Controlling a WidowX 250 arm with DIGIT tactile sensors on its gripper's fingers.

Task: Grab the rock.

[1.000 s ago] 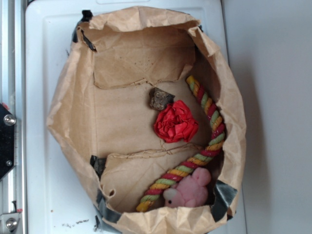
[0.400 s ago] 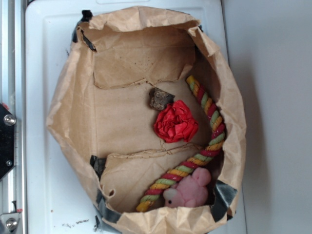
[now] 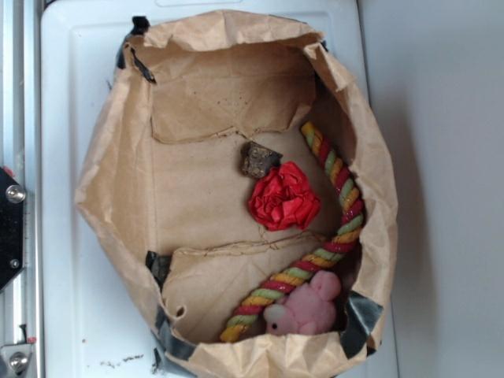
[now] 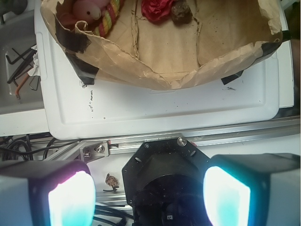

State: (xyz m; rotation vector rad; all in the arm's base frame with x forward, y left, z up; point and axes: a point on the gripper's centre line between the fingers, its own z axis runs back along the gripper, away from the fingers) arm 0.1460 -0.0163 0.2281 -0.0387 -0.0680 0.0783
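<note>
Here, by parts
Rock (image 3: 258,160): on the paper bag (image 3: 110,181) floor, near the middle, touching the red flower (image 3: 283,197)
Rope (image 3: 335,236): along the bag's right wall
Gripper (image 4: 148,200): fingers wide apart, outside the bag, well away from the rock, holding nothing

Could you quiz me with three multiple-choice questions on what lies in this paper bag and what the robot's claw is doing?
1. The small dark speckled rock lies:
A. against the red paper flower
B. outside the brown paper bag
C. under the pink plush toy

2. The twisted rope shows:
A. blue, white
B. red, yellow, green
C. black only

3. The gripper is:
A. shut on the rock
B. open, outside the bag
C. holding the flower

Answers: 1 A, they touch. 2 B, banded strands. 3 B, fingers apart, nothing between.
</note>
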